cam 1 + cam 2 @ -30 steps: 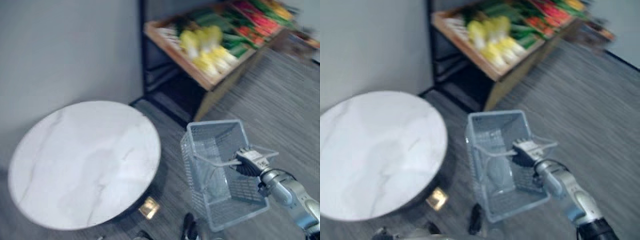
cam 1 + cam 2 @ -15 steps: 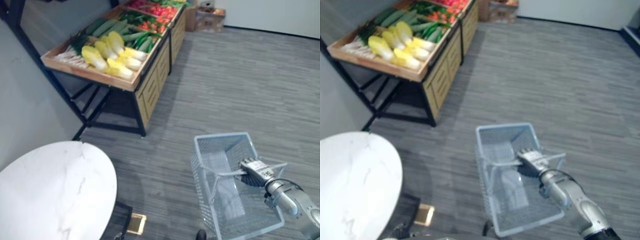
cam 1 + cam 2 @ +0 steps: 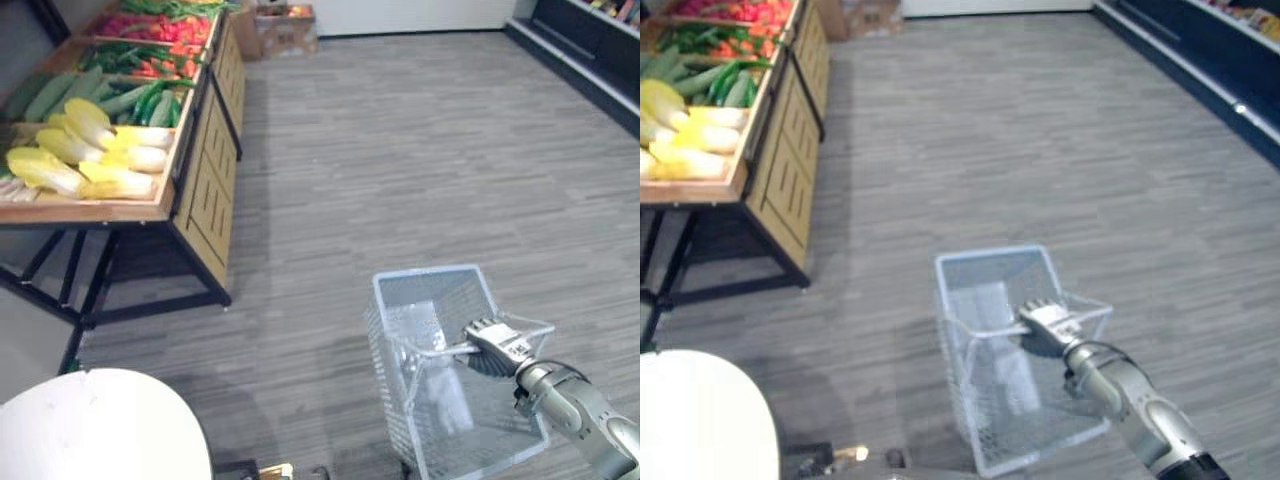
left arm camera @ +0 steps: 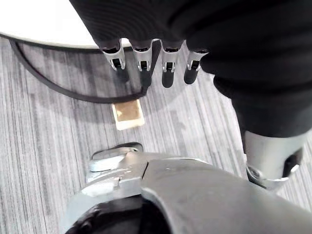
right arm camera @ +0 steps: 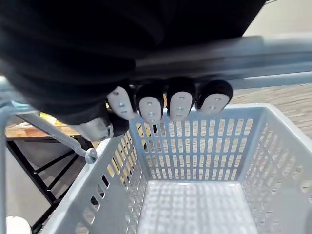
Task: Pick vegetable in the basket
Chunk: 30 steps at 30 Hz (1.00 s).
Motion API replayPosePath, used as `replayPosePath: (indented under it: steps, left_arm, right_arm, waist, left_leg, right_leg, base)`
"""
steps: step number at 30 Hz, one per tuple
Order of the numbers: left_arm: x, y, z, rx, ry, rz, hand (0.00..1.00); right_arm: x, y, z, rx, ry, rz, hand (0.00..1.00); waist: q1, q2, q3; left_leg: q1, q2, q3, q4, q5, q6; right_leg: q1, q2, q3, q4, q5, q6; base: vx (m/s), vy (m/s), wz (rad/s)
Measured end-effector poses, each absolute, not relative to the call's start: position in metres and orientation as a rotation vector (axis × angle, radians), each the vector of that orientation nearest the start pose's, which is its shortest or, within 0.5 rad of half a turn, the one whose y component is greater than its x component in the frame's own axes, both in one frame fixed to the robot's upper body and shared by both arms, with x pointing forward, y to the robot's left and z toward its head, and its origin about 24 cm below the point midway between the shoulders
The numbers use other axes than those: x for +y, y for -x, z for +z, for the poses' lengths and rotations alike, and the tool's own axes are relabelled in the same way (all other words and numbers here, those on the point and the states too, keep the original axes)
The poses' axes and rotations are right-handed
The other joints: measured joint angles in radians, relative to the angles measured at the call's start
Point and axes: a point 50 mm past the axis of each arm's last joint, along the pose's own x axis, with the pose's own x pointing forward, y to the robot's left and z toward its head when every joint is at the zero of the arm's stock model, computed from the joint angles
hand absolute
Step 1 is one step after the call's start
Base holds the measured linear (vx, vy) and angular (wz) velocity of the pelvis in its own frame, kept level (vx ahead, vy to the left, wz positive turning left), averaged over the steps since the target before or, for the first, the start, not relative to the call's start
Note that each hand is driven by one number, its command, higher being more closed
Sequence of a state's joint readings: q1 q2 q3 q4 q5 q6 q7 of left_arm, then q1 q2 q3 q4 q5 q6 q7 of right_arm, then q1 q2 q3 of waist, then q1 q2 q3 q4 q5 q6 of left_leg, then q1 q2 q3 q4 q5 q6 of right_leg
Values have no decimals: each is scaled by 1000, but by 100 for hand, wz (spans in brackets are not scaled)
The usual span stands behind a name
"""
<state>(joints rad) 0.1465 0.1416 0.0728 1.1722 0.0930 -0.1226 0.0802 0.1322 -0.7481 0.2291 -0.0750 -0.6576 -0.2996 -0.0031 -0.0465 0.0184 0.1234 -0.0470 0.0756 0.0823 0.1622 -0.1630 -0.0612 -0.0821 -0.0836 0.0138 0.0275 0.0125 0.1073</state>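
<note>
Head view has swung right: the vegetables (image 3: 90,122) lie well apart, front-left of the empty basket (image 3: 386,345), whose handle (image 3: 440,350) the right hand (image 3: 497,343) clasps; the left hand (image 4: 152,53), on the nearer side, hangs relaxed, holding nothing.

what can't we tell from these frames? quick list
- Basket floor: partly behind the right hand and the handle it grips in the eye views; cut off by the frame edge in the right wrist view.
- Vegetable stand: cut off by the left eye view's left and top edges; red produce at its far end is too small to identify.
- Round table: cut off by the bottom edge.
</note>
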Motion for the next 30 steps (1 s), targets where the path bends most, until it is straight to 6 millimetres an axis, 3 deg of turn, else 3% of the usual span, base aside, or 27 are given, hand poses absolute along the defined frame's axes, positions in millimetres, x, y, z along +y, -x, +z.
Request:
replayPosePath:
  steps: [3,7,11,12,18,30]
  left_arm:
    - [215,-54,-167,1180,-216,150,0]
    - [216,-58,-166,1162,-219,149,0]
    - [219,-59,-165,1154,-237,144,0]
    - [227,-56,-164,1168,-303,103,0]
    - [227,-56,-164,1169,-305,101,0]
    - [227,-53,-163,1161,-421,41,0]
  right_arm:
    - [-208,-209,48,-179,1287,495,100]
    - [-207,-203,38,-139,1249,487,100]
    - [-211,-201,30,-86,1237,485,100]
    - [-218,-192,14,14,1184,463,100]
    - [-219,-192,13,22,1182,462,100]
    - [-236,-175,-15,217,1025,387,100]
  waist:
    - [5,16,-4]
    - [18,5,-8]
    - [21,-15,-22]
    - [23,-61,-74]
    - [24,-59,-76]
    - [26,-61,-80]
  left_leg:
    - [5,-21,-10,-40,17,11]
    - [23,-20,-1,-66,17,11]
    - [29,-22,6,-82,17,11]
    - [33,-28,-6,-111,47,12]
    - [33,-29,-8,-110,47,12]
    - [71,-19,8,-92,46,11]
  right_leg:
    - [0,-18,-9,-23,11,14]
    - [0,-18,-7,-27,11,14]
    - [1,-19,-7,-37,11,14]
    - [34,-18,-16,-117,59,20]
    - [36,-18,-18,-116,59,20]
    - [68,-23,-45,-97,45,2]
  base:
    - [90,59,14]
    - [98,22,-11]
    - [35,10,-3]
    - [0,0,0]
    - [0,0,0]
    - [-40,-4,-2]
